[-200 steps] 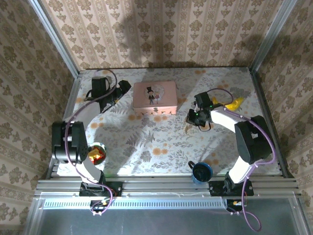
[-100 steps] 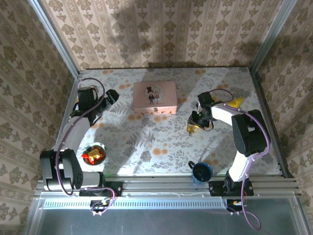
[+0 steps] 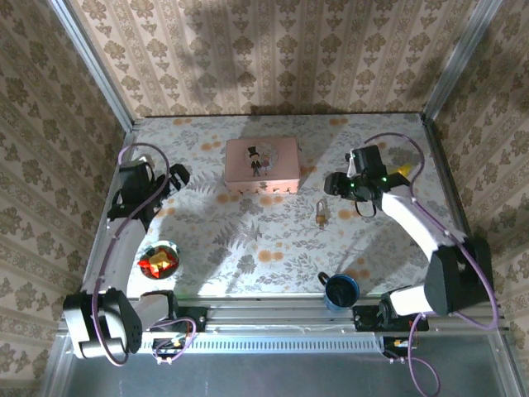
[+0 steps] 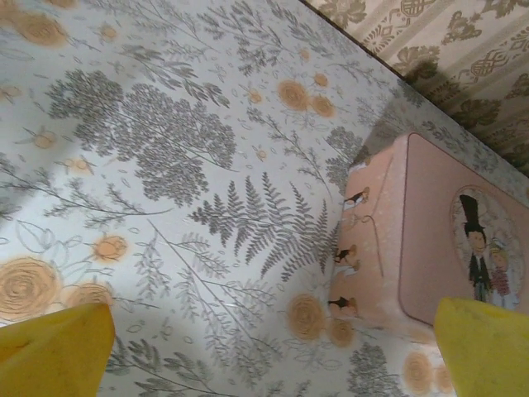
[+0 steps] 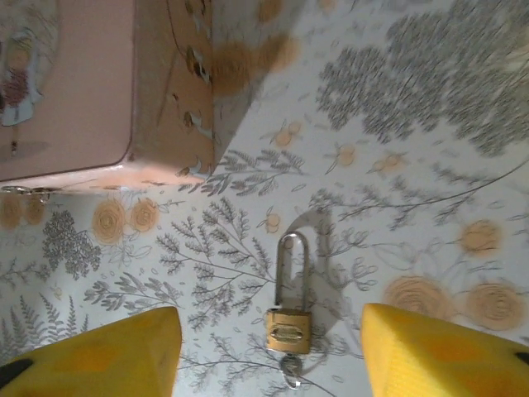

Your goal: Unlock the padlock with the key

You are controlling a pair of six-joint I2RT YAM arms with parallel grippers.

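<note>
One padlock [image 3: 321,212] lies flat, shackle pointing toward the back wall [image 3: 281,58].

The table [image 3: 273,240] carries a pale cloth printed with grey ferns and orange flowers. In the top view 5 things lie on it. A pink box [image 3: 262,163] sits at upper centre, a cartoon couple on its lid. The padlock [image 3: 321,212] lies flat right of centre, below and right of the box and apart from it. In the right wrist view its shackle points up the frame and a key [image 5: 291,368] touches the body's lower end. A banana [image 3: 402,171] lies at upper right, partly hidden. A blue mug [image 3: 340,289] stands upright near the lower edge. A shiny red-gold object [image 3: 158,260] lies at lower left
</note>
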